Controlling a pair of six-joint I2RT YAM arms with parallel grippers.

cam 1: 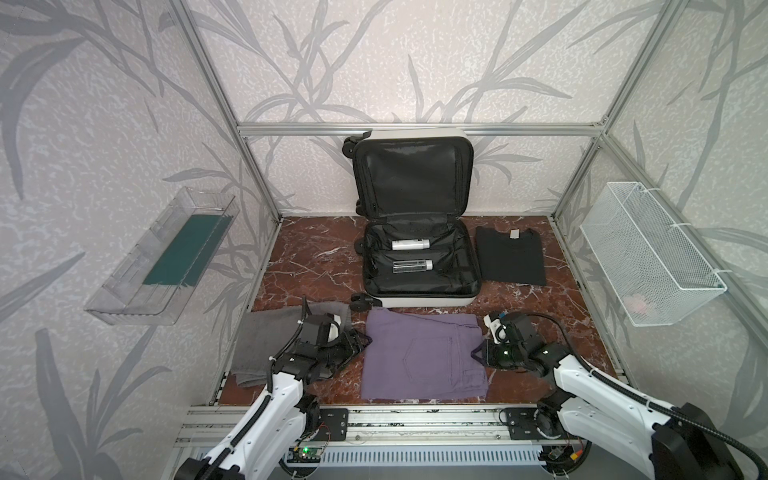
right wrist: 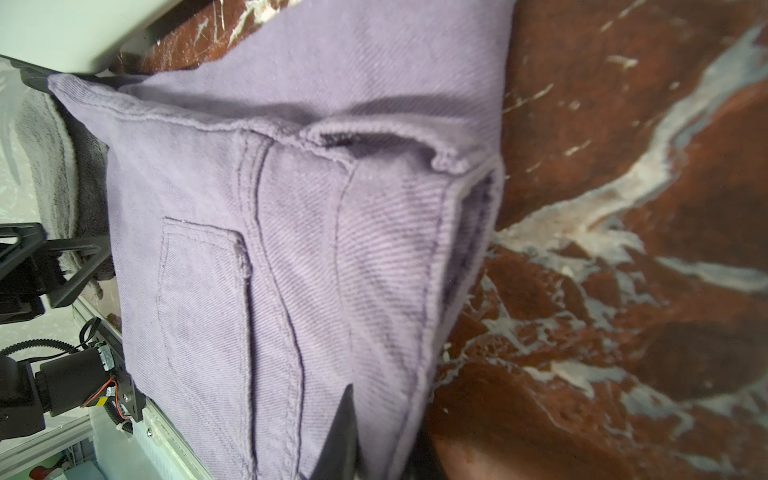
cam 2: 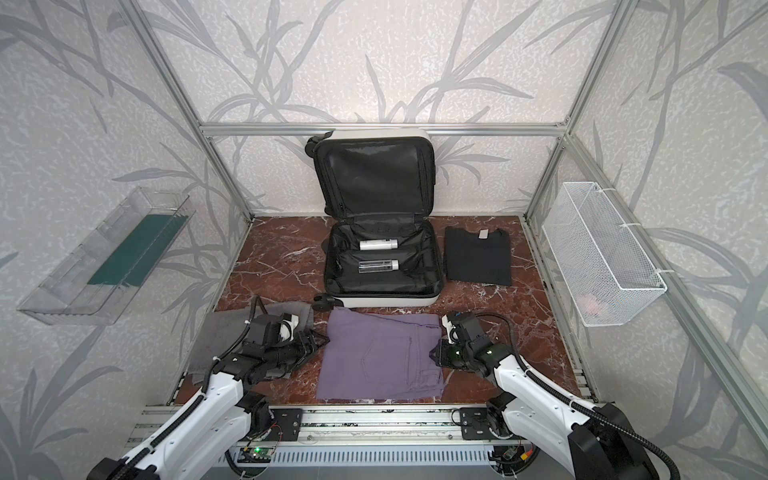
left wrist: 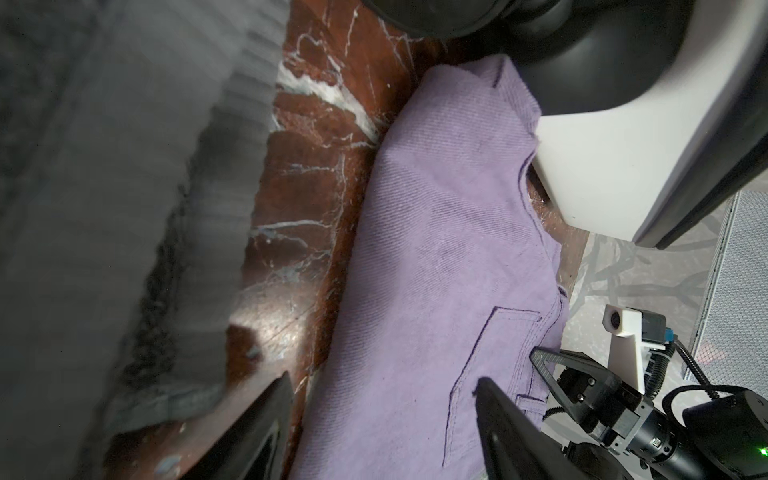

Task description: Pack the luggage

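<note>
Right wrist view: right pincer (right wrist: 382,415) seemingly pinches purple jeans (right wrist: 291,208); left pincer (left wrist: 382,377) spread over their other edge.

Soft, even light; wrist views blurred close-up, top views edge-warped.

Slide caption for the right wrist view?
Folded purple jeans pinched at one edge by the right gripper, jaws shut, over marble table.

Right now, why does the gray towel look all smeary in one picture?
In the left wrist view the gray towel is smeared by blur, the purple jeans look crisper, and light glares off the table; in both top views the gray towel looks sharp.
</note>
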